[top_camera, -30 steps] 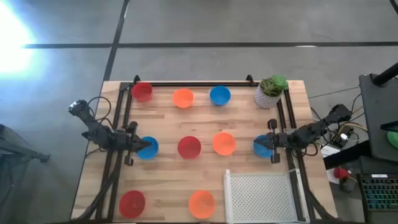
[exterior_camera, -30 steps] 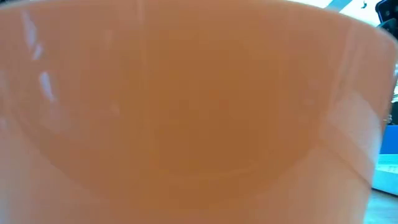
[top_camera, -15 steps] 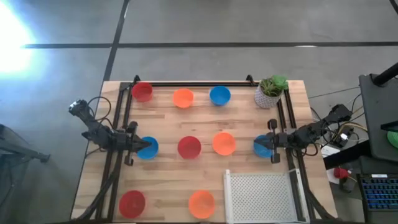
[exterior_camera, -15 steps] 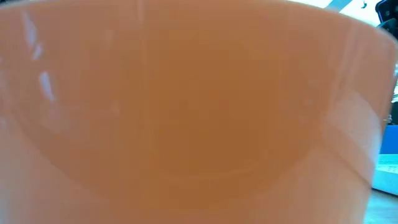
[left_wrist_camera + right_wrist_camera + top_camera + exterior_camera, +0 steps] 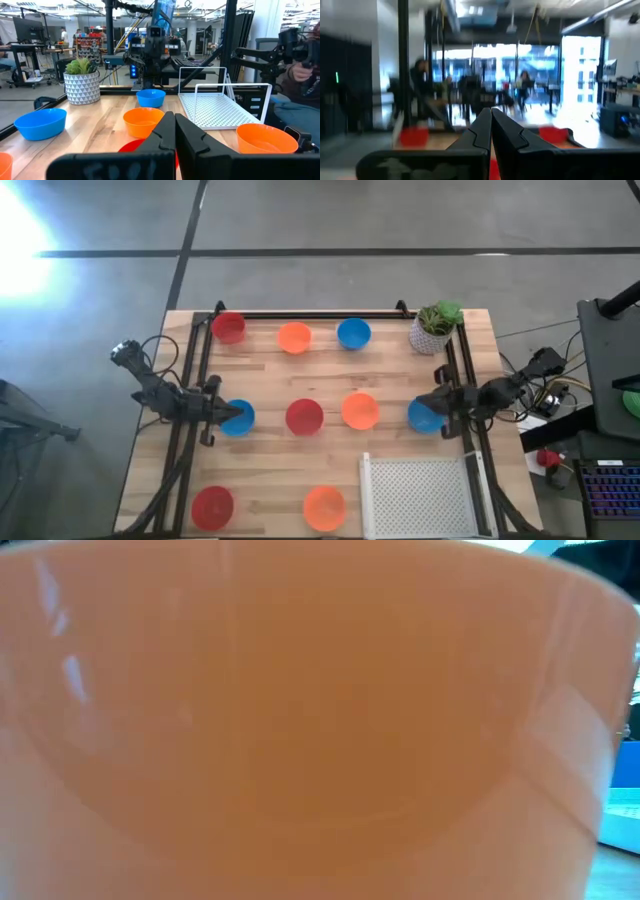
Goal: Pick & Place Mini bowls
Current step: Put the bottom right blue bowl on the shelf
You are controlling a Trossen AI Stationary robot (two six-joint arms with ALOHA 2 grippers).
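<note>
Both grippers are pinched tight, holding nothing. The left gripper (image 5: pixel 232 416) sits over a blue bowl (image 5: pixel 240 418) left of the red bowl (image 5: pixel 304 416). The right gripper (image 5: pixel 425 402) hovers over another blue bowl (image 5: pixel 424 418) on the red bowl's far right.

Grey concrete floor (image 5: pixel 330 220) crossed by dark seams lay around the wooden worktop (image 5: pixel 270 455). Beyond it stretched an open workshop with desks and monitors (image 5: pixel 27 27), black posts (image 5: pixel 108 40), ceiling lights and bright windows (image 5: pixel 535 60).
</note>
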